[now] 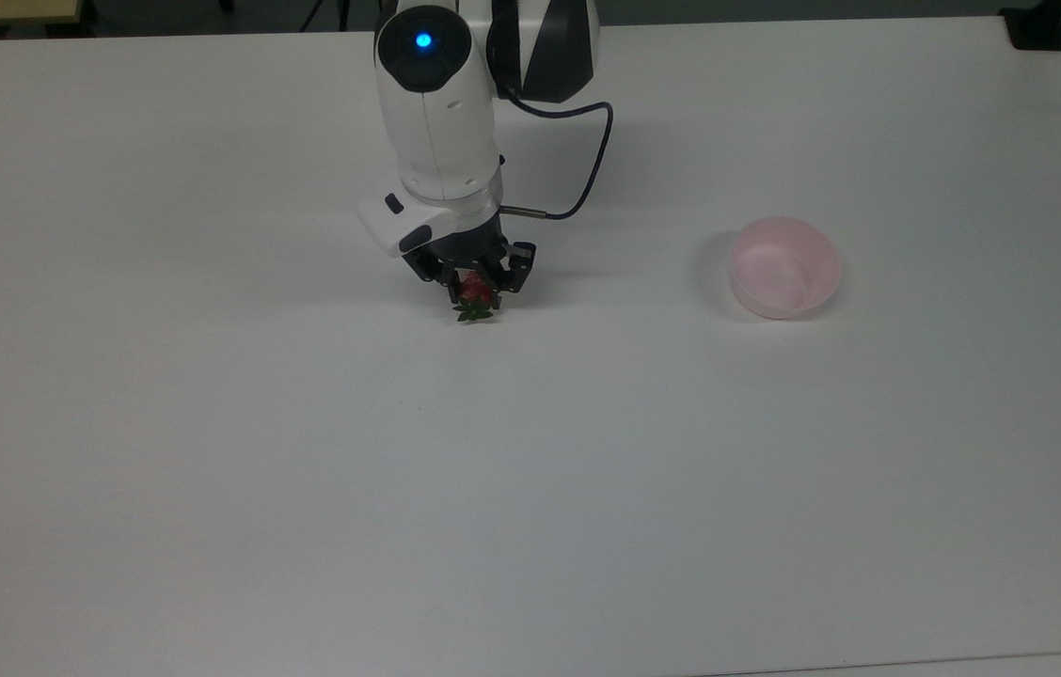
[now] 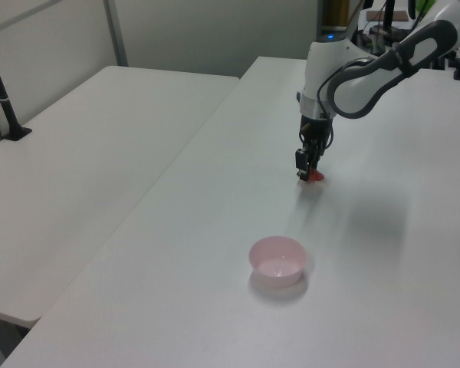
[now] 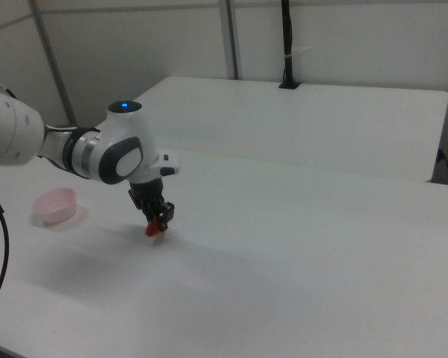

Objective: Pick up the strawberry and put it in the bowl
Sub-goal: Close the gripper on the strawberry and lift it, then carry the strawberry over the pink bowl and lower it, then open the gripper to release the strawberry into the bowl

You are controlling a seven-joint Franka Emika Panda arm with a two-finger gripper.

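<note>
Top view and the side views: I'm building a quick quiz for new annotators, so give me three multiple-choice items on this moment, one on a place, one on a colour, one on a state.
1. In the top view, the bowl lies to which side of the gripper?
A. left
B. right
C. directly below

2. What colour is the bowl?
A. pale pink
B. blue
C. green

3. What is the strawberry's state?
A. inside the bowl
B. lying far from the gripper
C. between the gripper's fingers

Answers:
1 B, the bowl sits well toward the top view's right.
2 A, its plastic is pale pink.
3 C, the fingers are closed around its red body.
</note>
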